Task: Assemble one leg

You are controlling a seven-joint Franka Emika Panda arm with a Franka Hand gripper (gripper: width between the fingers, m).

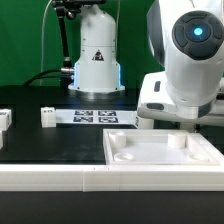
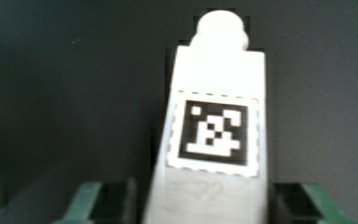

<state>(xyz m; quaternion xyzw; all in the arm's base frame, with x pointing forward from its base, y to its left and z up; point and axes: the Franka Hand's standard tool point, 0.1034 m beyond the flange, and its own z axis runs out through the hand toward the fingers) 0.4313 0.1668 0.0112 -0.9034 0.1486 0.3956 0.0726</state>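
Note:
In the wrist view a white leg with a black-and-white tag on its face and a rounded peg at its far end lies on the dark table between my fingers. My gripper is open and straddles its near end. A dark gap shows between the leg and each green fingertip. In the exterior view my arm stands low at the right, and its fingers are hidden behind it. Another small leg stands at the exterior view's left.
The large white tray-like panel with corner holes lies at the front. The marker board lies flat at the middle. A further white part sits at the left edge. A white robot base stands at the back.

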